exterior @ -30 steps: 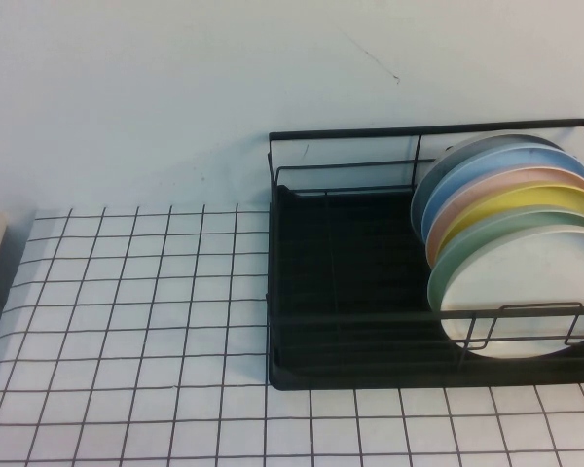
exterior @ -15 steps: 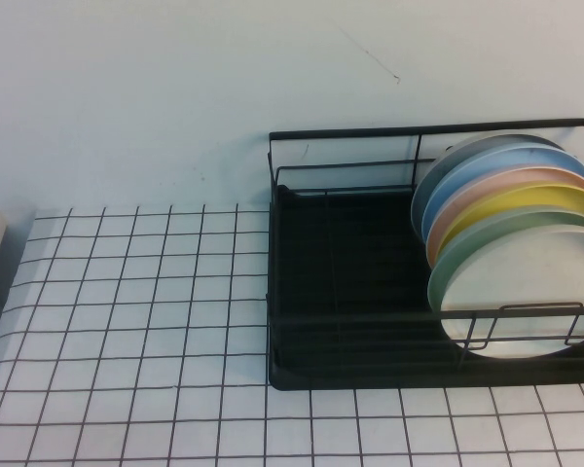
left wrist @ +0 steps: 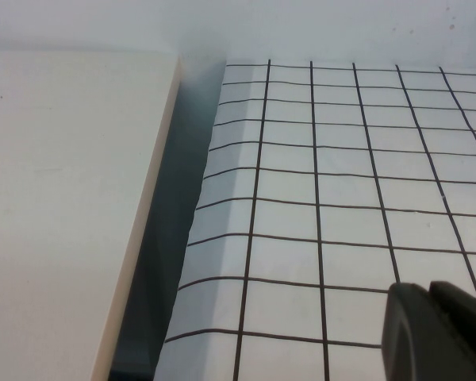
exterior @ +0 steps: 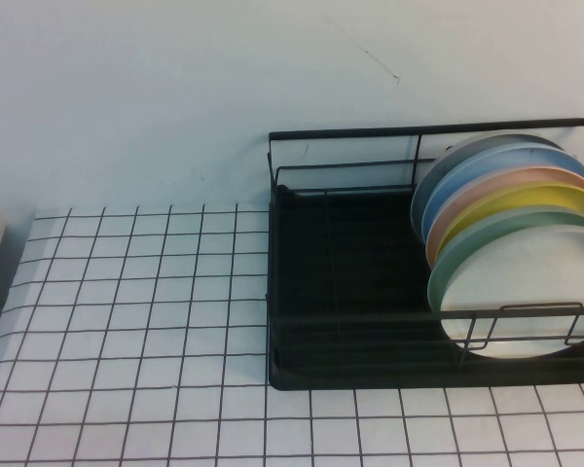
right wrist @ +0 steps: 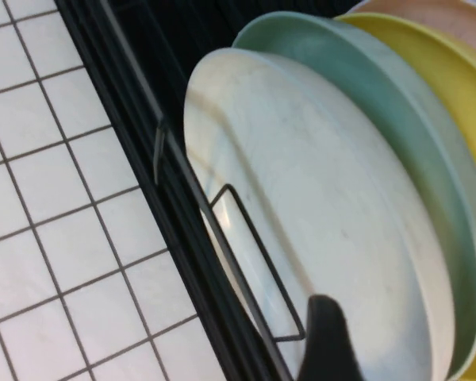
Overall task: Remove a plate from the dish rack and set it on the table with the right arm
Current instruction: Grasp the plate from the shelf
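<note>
White plate (right wrist: 317,238) is seen standing on edge in the dish rack (exterior: 350,292), frontmost, just before a pale green plate (right wrist: 397,151). Right gripper (right wrist: 327,341) is held close over the plate's face; left gripper (left wrist: 436,329) is parked above the table (left wrist: 341,198). Opening of either cannot be determined.

Left gripper (left wrist: 436,329) — dark grey, rounded; right gripper (right wrist: 327,341) — black, shape unclear.

One dish rack (exterior: 350,282) on desk (exterior: 127,321). Six plates upright in rack: white (exterior: 526,292), pale green (exterior: 467,248), yellow (exterior: 526,204), peach (exterior: 506,185), blue (exterior: 496,161), grey (exterior: 457,156).
</note>
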